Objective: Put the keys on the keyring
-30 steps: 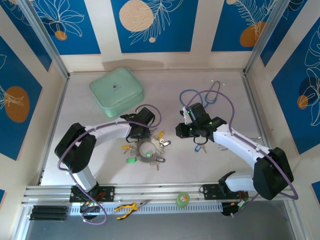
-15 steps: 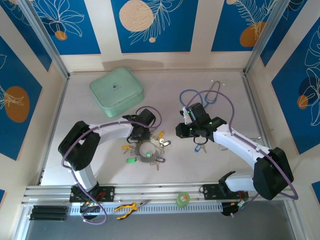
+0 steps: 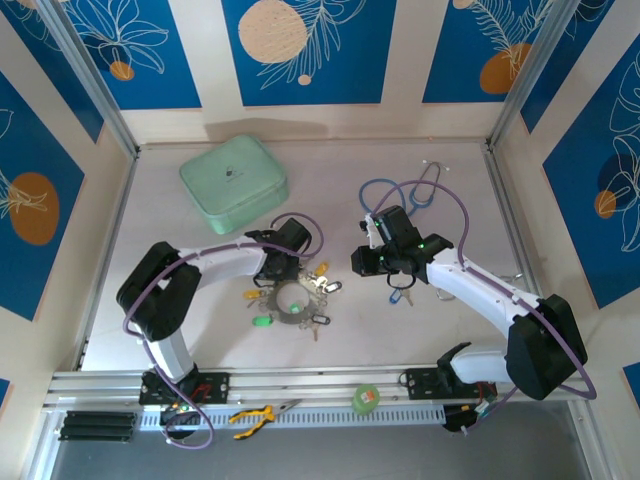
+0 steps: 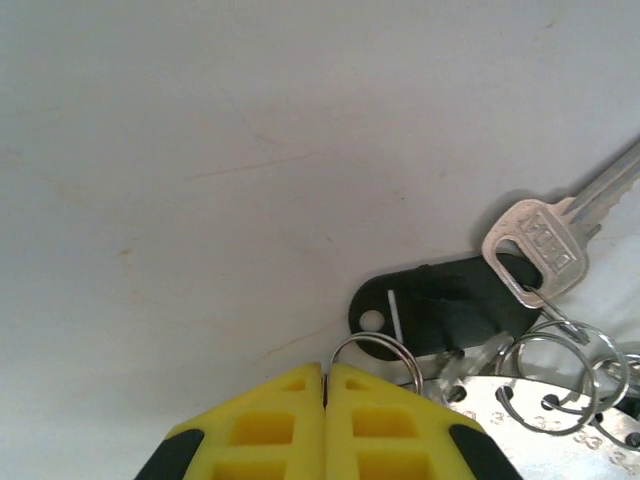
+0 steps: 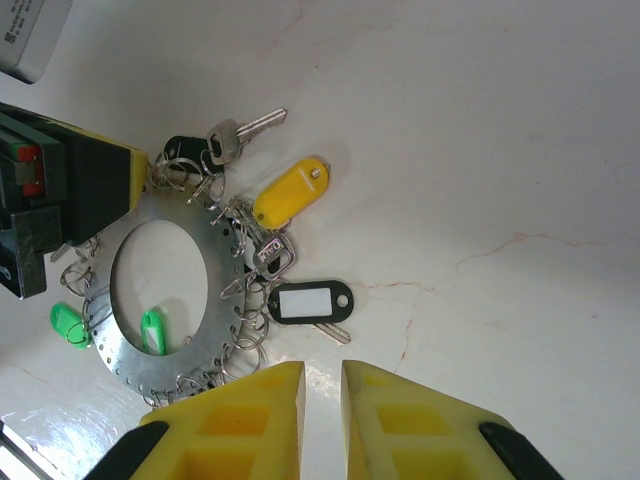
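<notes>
My left claw [image 4: 325, 370] has its yellow fingers pressed together, with a thin wire split ring [image 4: 372, 345] right at their tips; I cannot tell whether it is pinched. Just beyond lies a silver key [image 4: 535, 245] beside a black plastic tag [image 4: 440, 305]. My right claw [image 5: 322, 368] stands slightly apart, gripping nothing, over the pale surface [image 5: 480, 120]. The flat silvery notched keyring [image 5: 205, 345] lies there, with a yellow tag [image 5: 290, 190], a green tag [image 5: 68, 325] and a white-labelled black tag [image 5: 310, 302] round its rim.
</notes>
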You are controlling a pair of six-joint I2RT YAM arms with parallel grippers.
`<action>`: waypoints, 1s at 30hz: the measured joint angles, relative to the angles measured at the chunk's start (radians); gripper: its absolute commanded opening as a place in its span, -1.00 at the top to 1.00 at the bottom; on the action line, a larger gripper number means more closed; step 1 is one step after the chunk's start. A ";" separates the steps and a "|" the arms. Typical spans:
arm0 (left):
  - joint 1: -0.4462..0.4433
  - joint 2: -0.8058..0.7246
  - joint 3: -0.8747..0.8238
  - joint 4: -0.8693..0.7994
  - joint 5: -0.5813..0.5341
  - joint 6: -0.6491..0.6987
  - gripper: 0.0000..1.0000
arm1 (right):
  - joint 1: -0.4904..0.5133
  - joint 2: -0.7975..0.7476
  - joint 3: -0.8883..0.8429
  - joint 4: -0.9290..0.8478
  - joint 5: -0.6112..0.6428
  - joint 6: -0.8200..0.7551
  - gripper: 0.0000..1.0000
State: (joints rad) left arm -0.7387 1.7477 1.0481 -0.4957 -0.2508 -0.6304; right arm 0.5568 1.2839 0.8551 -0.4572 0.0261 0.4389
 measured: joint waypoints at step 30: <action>-0.019 -0.749 -0.565 0.747 0.448 0.800 1.00 | -0.033 -0.246 -0.040 0.109 -0.054 -0.171 0.60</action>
State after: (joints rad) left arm -0.7578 0.9989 0.4835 0.2512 0.1970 0.1692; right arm 0.5236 1.0378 0.8154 -0.3477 -0.0280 0.2676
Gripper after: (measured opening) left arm 0.040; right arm 0.188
